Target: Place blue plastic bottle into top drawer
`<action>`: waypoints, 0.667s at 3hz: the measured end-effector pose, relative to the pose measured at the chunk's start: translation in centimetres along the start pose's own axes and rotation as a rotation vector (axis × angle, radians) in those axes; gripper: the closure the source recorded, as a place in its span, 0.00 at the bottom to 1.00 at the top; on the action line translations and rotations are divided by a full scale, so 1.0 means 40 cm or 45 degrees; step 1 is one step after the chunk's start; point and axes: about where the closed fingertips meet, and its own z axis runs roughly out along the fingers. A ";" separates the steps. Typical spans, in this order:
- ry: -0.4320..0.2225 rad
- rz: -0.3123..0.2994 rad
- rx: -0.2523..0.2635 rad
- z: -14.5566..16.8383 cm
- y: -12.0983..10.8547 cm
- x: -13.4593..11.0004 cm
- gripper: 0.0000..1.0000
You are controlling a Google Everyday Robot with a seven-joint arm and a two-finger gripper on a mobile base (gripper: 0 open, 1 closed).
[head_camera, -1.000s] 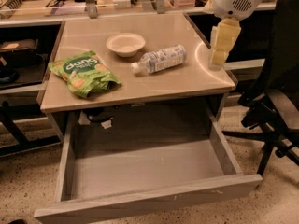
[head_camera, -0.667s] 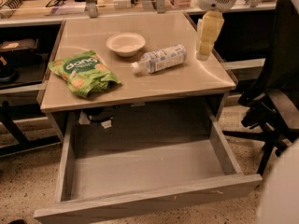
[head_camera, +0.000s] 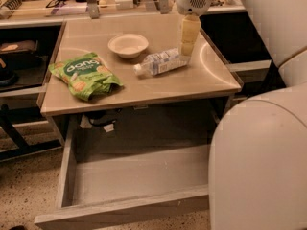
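Note:
The blue plastic bottle (head_camera: 160, 63) lies on its side on the tabletop (head_camera: 211, 75), cap pointing left, just right of the bowl. My gripper (head_camera: 188, 49) hangs down from the white wrist at the top of the view. Its tip is at the bottle's right end, still well above it. The top drawer (head_camera: 124, 209) is pulled open below the table's front edge. Its plain grey inside holds only a black cord and white tags at the back left.
A white bowl (head_camera: 128, 45) stands at the table's back middle. A green snack bag (head_camera: 84, 74) lies at the left. My arm's large white body (head_camera: 259, 162) covers the drawer's right end. Cluttered shelves stand behind and to the left.
My gripper has moved left and down, from the table's right edge to the bottle's right end. My arm's white body has come into view at the right.

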 end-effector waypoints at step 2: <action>0.009 -0.028 -0.052 0.099 -0.045 -0.024 0.00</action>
